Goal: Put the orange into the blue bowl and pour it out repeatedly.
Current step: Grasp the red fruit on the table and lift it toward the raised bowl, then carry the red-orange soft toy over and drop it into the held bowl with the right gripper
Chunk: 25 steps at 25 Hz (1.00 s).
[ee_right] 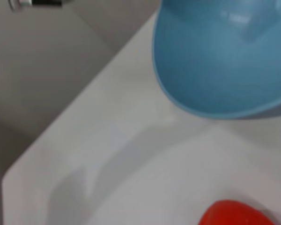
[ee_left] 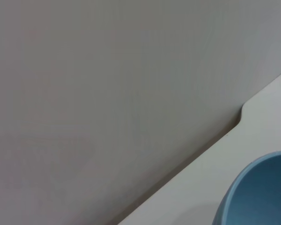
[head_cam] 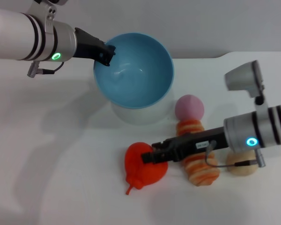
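My left gripper [head_cam: 107, 54] is shut on the far-left rim of the blue bowl [head_cam: 136, 70], holding it above the table at the back and tilted so its empty inside faces me. Part of the bowl [ee_left: 262, 192] shows in the left wrist view, and it fills the right wrist view's upper part [ee_right: 225, 56]. The orange [head_cam: 143, 171] lies on the white table in front of the bowl, stem tip pointing toward me. My right gripper [head_cam: 150, 157] reaches in from the right and sits on the orange's top. The right wrist view catches only an edge of the orange [ee_right: 239, 213].
A pink ball [head_cam: 189, 107] sits right of the bowl. An orange-and-cream striped roll [head_cam: 199, 161] lies under my right arm, with a tan ball [head_cam: 241, 168] further right. The table's back edge [head_cam: 201, 57] runs behind the bowl.
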### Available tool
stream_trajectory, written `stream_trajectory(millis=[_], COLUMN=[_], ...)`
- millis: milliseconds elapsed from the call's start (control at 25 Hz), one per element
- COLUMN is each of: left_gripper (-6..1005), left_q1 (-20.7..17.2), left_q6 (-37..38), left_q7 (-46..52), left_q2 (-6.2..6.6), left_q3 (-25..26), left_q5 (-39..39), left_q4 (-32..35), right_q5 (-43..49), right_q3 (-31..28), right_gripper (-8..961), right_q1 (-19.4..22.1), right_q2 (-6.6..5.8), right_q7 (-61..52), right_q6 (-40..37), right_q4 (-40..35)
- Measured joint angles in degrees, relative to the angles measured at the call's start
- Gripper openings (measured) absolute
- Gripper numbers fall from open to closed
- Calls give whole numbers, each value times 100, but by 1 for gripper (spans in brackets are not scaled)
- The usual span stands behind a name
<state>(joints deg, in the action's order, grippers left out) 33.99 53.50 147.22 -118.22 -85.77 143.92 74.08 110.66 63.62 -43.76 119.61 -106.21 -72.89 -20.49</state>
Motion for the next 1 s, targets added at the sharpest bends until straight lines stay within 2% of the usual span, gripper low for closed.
stream_trajectory(millis=[200,480,680,800,1000], left_gripper=[-1,-1,-1,-2,-2], left_q1=[-15,-53,-59,-58,-33], left_q6=[-46,-64,-76,-101,-237], left_q7=[0,0,0,0,-1], left_q2=[-7,0,0,0,0], left_q3=[-55,-59,-56,-60,-142], left_q5=[-3,-4,-5,-5,-5], left_q4=[-5,-8,-32,-74,-256], right_q5=[-274,-340,-343,-348,-619], right_q3=[436,552,690,698,594], right_gripper=[610,608,390,291,135], right_q1=[-98,2,39,113,545], right_q2=[6,-27,-31,-28,-69], right_q7=[-34,31,98,121,145], right_q6=[278,235,222,79,-666], right_q4=[189,-20,-116,-295,-1232])
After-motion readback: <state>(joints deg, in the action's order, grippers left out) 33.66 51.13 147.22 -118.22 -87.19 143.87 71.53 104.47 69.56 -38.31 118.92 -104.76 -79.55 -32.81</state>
